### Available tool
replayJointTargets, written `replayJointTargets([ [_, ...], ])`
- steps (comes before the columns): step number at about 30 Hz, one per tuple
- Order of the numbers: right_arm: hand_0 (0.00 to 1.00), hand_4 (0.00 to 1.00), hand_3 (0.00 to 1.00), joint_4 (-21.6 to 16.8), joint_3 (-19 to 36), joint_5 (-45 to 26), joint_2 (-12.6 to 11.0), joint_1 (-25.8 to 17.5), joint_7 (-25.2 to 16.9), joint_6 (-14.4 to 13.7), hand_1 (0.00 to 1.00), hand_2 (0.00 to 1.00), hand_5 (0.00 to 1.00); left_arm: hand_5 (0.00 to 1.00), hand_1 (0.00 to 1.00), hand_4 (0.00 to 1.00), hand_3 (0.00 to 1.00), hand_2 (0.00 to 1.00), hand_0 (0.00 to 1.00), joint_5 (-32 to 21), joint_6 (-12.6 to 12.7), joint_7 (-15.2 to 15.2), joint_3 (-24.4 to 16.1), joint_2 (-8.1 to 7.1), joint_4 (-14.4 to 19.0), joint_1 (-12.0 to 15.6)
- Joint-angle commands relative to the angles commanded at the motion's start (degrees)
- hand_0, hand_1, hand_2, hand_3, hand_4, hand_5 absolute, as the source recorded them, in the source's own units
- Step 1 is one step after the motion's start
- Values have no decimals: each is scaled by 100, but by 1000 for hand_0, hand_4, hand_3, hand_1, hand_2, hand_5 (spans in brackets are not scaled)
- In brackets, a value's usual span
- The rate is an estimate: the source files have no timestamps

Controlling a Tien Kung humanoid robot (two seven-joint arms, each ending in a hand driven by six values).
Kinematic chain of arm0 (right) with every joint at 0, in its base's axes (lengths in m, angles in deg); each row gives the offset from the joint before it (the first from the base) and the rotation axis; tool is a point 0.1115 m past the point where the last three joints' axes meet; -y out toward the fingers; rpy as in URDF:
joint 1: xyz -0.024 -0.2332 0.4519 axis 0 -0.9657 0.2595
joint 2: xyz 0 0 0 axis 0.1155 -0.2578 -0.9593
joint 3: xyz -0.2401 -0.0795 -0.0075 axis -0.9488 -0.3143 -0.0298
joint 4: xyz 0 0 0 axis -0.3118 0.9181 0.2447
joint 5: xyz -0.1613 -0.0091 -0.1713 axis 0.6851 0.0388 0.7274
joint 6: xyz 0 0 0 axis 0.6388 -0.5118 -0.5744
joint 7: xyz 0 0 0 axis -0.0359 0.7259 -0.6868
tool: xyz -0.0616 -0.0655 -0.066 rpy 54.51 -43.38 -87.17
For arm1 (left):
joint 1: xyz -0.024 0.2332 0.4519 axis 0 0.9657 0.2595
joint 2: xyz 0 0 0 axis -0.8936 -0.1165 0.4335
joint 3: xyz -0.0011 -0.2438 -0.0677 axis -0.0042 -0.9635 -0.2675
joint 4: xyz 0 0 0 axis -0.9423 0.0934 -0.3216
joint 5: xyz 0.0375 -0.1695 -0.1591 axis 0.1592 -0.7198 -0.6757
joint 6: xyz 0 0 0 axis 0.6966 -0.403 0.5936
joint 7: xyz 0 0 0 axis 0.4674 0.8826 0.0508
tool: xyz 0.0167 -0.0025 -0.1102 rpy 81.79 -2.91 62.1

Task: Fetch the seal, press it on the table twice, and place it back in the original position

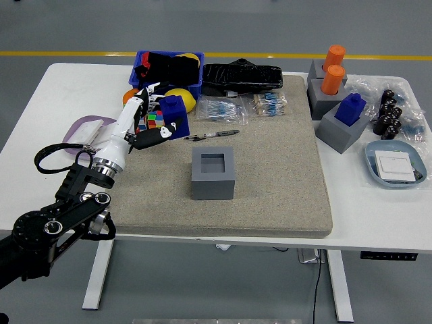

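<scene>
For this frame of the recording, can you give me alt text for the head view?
The left robot hand holds a blue seal lifted above the tan mat, left of the empty grey holder at the mat's middle. Cubes, fruit, a blue bin and more seals in holders sit around the white table.

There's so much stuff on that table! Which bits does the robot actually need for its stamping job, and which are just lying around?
Part of the job:
blue seal, held in the left hand
empty grey holder
beige mat

Just lying about:
puzzle cubes
lemon
blue bin
orange cylinders
pen
</scene>
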Motion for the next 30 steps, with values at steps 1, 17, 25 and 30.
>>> replayJointTargets([
  [1,786,789,618,0,0,1,2,-1,0,0,683,662,448,2,552,661,854,667,652,-27,23,-36,-11,-9,-39,14],
  [17,786,789,618,0,-19,7,18,-15,-21,-1,683,662,445,2,551,665,844,647,647,-346,343,-430,459,-3,-756,290],
  [25,785,790,618,0,-51,0,8,-23,-34,1,683,662,446,2,556,684,841,633,647,-601,451,-651,689,31,-1010,352],
  [30,786,790,618,0,-85,-10,16,-25,-33,7,683,661,447,2,556,687,840,629,645,-779,521,-776,835,65,-1148,381],
])
